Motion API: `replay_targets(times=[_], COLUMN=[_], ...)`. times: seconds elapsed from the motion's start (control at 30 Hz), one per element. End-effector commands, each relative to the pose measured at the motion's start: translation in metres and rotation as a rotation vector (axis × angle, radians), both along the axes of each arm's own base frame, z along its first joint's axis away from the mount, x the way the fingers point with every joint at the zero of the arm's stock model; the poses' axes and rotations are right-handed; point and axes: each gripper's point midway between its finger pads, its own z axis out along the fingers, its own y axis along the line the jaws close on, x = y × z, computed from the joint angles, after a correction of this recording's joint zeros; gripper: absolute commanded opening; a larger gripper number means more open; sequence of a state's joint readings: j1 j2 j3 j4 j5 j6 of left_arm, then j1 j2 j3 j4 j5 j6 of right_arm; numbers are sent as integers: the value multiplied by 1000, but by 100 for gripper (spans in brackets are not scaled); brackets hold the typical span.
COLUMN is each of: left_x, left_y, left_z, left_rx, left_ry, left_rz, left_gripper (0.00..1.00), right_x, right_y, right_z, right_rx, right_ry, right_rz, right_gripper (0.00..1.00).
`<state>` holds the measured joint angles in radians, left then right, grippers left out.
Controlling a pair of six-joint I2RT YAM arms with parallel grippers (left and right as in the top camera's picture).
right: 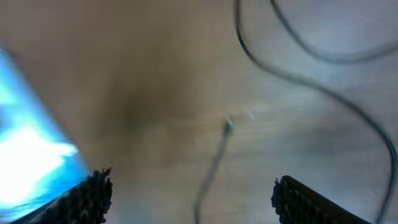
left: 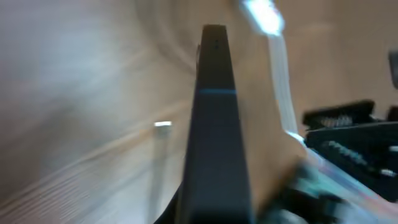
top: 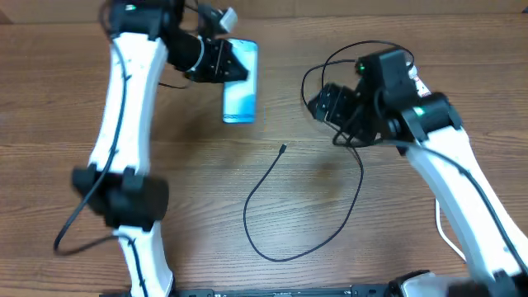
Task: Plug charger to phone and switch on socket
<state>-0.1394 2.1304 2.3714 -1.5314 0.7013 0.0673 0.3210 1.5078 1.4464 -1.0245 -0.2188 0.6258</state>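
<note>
At eleven o'clock the left gripper pinches the phone, seemingly to steady it, while the right gripper, fingers spread, hovers at one o'clock of the charger tip.

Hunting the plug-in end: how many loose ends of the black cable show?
1: the connector tip lies exposed, centre. The charger runs on under the right gripper; its other end may hide there.
</note>
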Motion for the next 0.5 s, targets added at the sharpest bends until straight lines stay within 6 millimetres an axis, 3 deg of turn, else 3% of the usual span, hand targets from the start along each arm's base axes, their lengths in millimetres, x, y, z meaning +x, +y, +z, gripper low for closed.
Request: replay_targets(times=[0.0, 0.13, 0.23, 0.47], left_x=[14, 12, 10, 10], left_y=[70, 77, 77, 96], left_z=[-1, -5, -10, -19], left_rx=[376, 415, 421, 501], left_ry=[-44, -32, -12, 35], left_rz=[323, 336, 332, 459], left_gripper=[4, 4, 4, 4], right_x=[0, 13, 16, 1], right_y=[11, 21, 33, 51], right_z=[-39, -69, -91, -150], right_rx=[21, 57, 24, -122], right_ry=[139, 238, 258, 370], right_rz=[84, -38, -27, -48], right_gripper=[84, 84, 82, 66])
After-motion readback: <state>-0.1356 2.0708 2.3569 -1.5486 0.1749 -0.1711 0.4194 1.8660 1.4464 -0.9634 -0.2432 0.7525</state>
